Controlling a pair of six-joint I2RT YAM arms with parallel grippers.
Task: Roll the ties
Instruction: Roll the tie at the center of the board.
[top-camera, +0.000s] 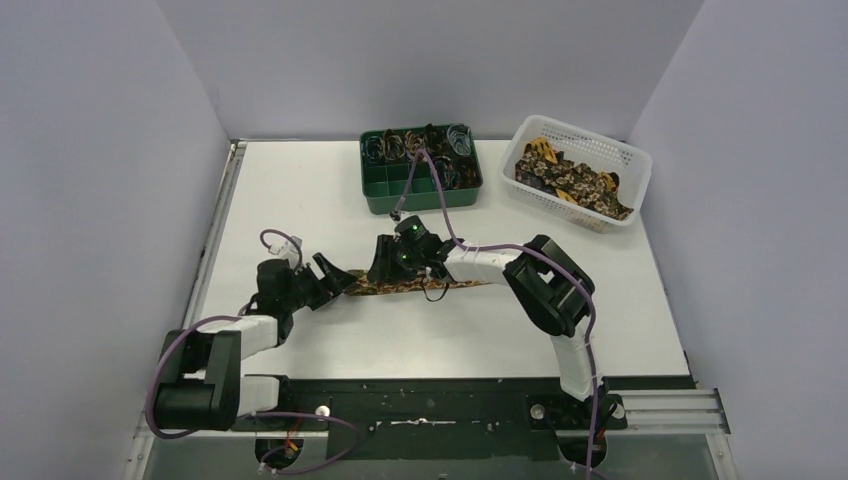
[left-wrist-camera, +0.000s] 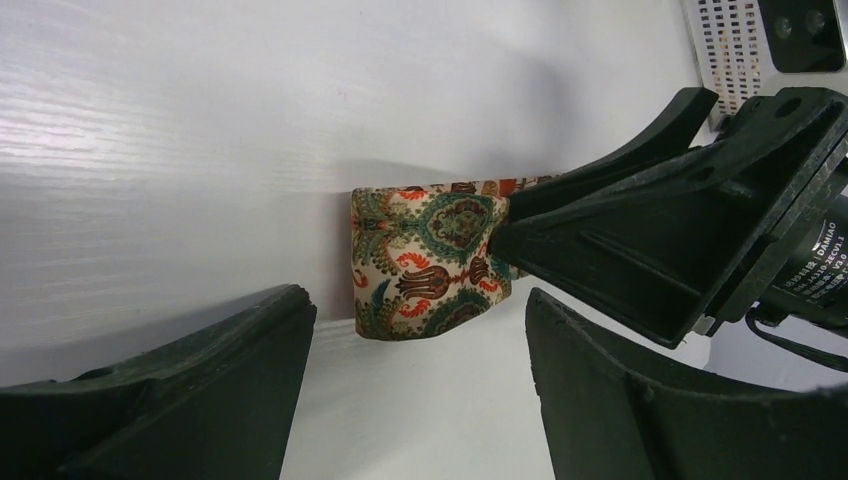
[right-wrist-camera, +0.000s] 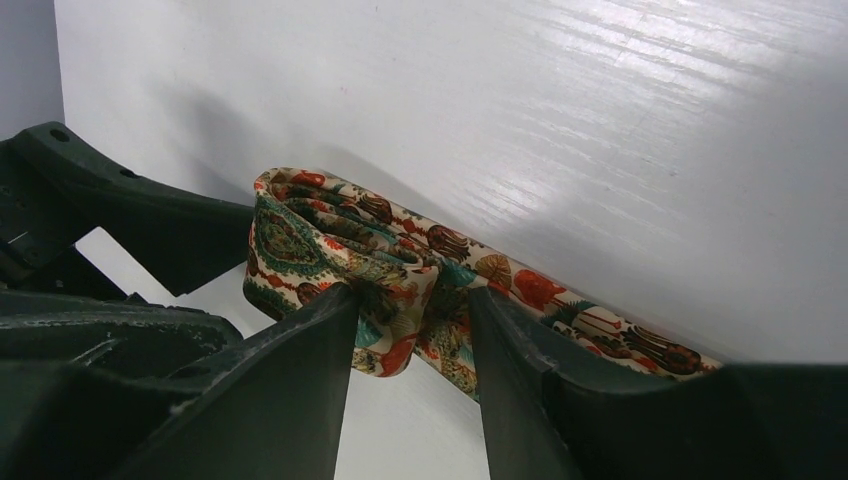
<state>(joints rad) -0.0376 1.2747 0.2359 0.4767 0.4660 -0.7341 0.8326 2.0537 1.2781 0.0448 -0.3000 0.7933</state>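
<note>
Right gripper (right-wrist-camera: 412, 300) is closing on the folded end of the floral tie (right-wrist-camera: 320, 225); left gripper (left-wrist-camera: 418, 305), jaws apart, faces it. Rolling likely needs tight, even turns.

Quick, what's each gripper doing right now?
Left gripper: open, holding nothing.
Right gripper: closing on the folded end of the tie.

Floral tie (right-wrist-camera: 320, 235), one end rolled

White table (top-camera: 300, 200), patterned tie (top-camera: 395, 289) lying across its middle, green tray (top-camera: 420, 205) and white basket (top-camera: 550, 203) at the far edge
</note>
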